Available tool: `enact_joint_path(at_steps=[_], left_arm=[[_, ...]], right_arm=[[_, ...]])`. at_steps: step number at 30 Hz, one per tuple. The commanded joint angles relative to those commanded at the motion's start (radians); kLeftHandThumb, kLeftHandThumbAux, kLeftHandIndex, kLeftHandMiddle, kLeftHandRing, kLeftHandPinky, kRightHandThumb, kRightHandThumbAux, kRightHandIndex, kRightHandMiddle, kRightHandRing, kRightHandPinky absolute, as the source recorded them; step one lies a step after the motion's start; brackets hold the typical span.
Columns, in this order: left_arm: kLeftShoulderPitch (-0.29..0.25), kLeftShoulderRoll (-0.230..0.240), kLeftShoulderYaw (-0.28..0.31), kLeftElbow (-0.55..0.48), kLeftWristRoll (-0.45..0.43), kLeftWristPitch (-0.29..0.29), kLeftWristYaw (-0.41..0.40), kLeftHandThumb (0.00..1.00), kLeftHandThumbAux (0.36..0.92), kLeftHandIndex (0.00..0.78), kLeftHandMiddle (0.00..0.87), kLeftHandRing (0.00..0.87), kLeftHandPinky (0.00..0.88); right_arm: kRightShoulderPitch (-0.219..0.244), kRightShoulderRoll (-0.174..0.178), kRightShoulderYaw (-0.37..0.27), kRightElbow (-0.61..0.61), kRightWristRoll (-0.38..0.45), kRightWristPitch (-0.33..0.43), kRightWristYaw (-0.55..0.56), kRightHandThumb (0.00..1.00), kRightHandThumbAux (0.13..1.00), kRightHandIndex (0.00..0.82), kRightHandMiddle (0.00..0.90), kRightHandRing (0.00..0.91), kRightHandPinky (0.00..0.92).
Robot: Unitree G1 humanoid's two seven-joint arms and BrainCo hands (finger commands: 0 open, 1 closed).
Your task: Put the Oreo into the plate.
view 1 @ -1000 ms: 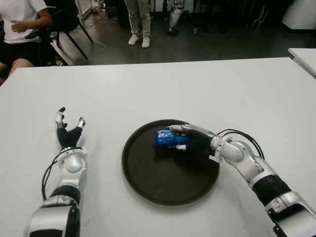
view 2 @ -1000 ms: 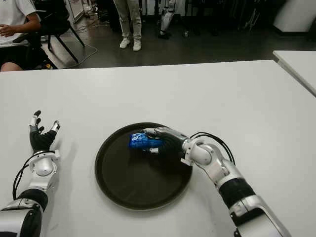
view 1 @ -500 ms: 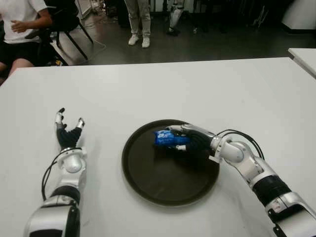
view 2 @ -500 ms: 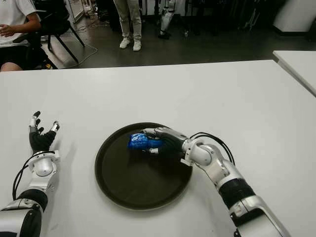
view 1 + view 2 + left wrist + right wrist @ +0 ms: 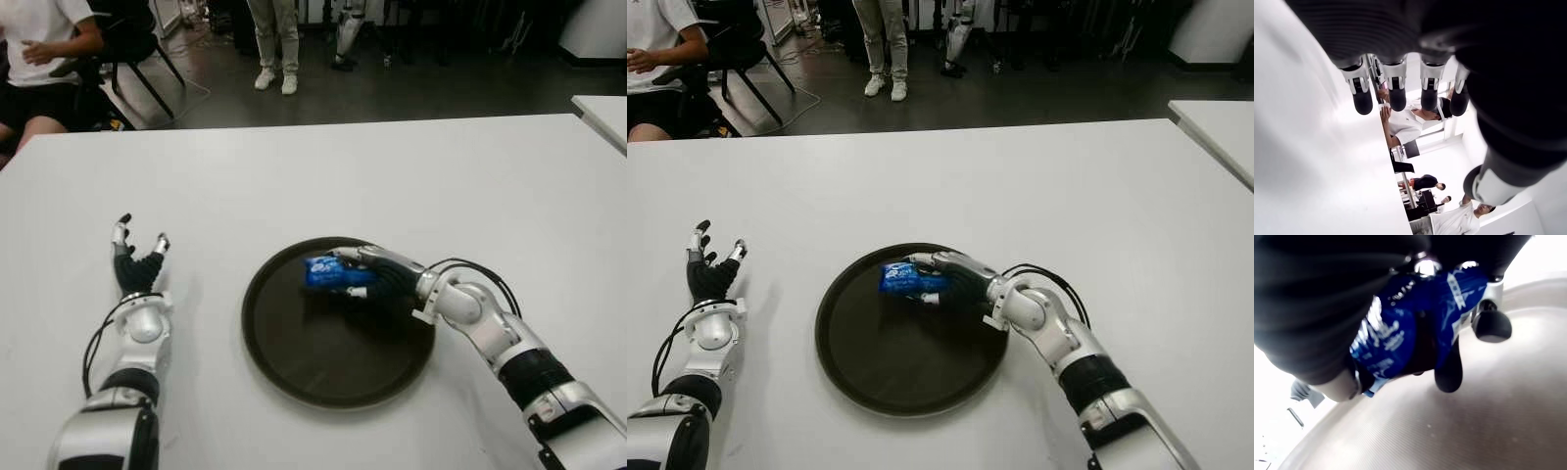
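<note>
A blue Oreo pack is held over the far part of the round black plate in the middle of the white table. My right hand reaches in from the right and is shut on the pack. In the right wrist view the fingers wrap the blue Oreo pack just above the plate's surface; I cannot tell whether pack and plate touch. My left hand shows on the table's left side, left of the plate, with its fingers spread and holding nothing.
A seated person in a white shirt is beyond the table's far left corner. Another person's legs stand behind the far edge. A second white table's corner shows at the far right.
My right hand has shifted the Oreo pack very slightly toward the left over the plate. The left hand has stayed where it was.
</note>
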Motion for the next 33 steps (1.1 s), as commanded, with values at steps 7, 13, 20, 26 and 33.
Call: enact_joint_path(at_steps=[7, 13, 20, 26, 33], left_arm=[[0.001, 0.000, -0.002, 0.000, 0.005, -0.003, 0.010, 0.000, 0.722, 0.039, 0.037, 0.015, 0.023], [0.001, -0.003, 0.004, 0.002, -0.003, -0.008, 0.005, 0.000, 0.748, 0.043, 0.047, 0.028, 0.037], [0.000, -0.004, 0.007, 0.002, -0.003, -0.006, 0.007, 0.000, 0.747, 0.041, 0.046, 0.030, 0.035], [-0.002, -0.006, 0.007, 0.003, -0.003, -0.004, 0.008, 0.000, 0.733, 0.042, 0.044, 0.024, 0.026], [-0.004, -0.007, 0.010, 0.002, -0.008, 0.000, 0.000, 0.000, 0.727, 0.037, 0.036, 0.017, 0.021]], right_arm=[[-0.003, -0.002, 0.007, 0.006, -0.010, -0.028, -0.014, 0.853, 0.675, 0.412, 0.524, 0.877, 0.862], [-0.004, 0.008, 0.004, 0.033, -0.001, -0.095, -0.042, 0.851, 0.675, 0.411, 0.523, 0.860, 0.837], [-0.029, 0.017, 0.003, 0.111, 0.011, -0.221, -0.067, 0.847, 0.674, 0.422, 0.563, 0.766, 0.742], [-0.038, 0.051, -0.014, 0.174, 0.091, -0.295, -0.032, 0.822, 0.691, 0.384, 0.497, 0.509, 0.483], [-0.062, 0.069, -0.017, 0.267, 0.081, -0.344, -0.062, 0.284, 0.657, 0.190, 0.276, 0.274, 0.240]])
